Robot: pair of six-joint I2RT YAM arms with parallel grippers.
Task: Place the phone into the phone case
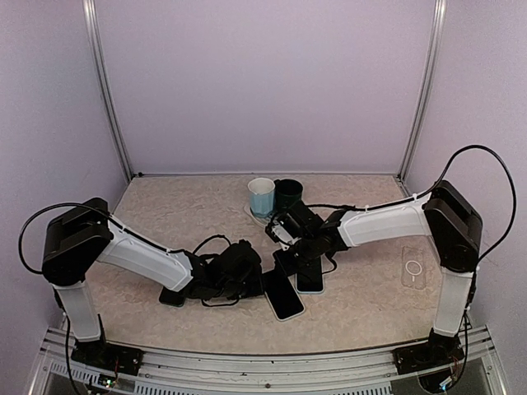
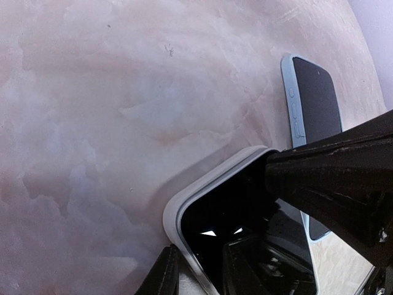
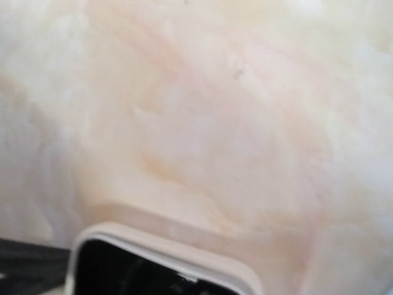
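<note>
left gripper (image 1: 257, 278) low, pointing right | right gripper (image 1: 290, 260) low, closed

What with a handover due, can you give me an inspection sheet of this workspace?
Surface: beige marbled tabletop.
Job's things: pale-edged phone flat at centre; clear case far right, empty.
Clutter: second phone, blue-edged; blue cup and black cup at the back.
Hands: left hand at the pale-edged phone's corner, grip unclear; right hand shut, low by both phones.
Cables: black cables loop beside the left arm and off both shoulders.
Surroundings: lilac walls, metal posts.
</note>
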